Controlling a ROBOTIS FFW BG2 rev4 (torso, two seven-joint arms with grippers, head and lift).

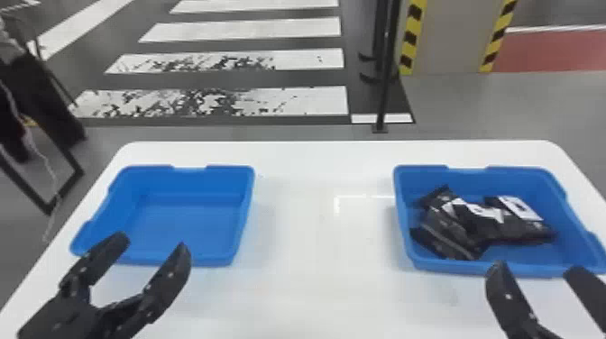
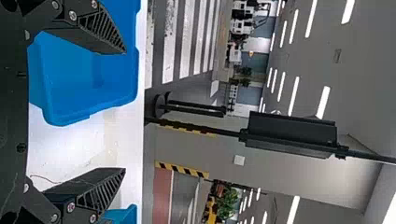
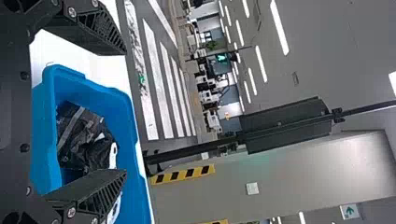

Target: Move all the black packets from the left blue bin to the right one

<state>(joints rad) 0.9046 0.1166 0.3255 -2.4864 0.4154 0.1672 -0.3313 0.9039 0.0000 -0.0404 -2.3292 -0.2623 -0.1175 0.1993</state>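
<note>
Left claw (image 1: 152,242), right claw (image 1: 536,268): fingers apart
Left blue bin (image 1: 180,218), beyond left claw: packetless
Black packets (image 1: 480,227): beyond right claw, inside right bin (image 1: 518,180)
Remaining: apparently nothing

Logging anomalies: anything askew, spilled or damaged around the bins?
Nothing stands out on the table. Black packets lie heaped inside the right blue bin, none over its rim; left blue bin is empty. Farther off, two floor stripes have patchy paint, likely wear.

I count one counter (image 1: 315,279); two bins, the left blue bin (image 1: 180,212) and right blue bin (image 1: 518,180); two grippers, left gripper (image 1: 152,242) and right gripper (image 1: 536,267); at least three black packets (image 1: 480,223).
</note>
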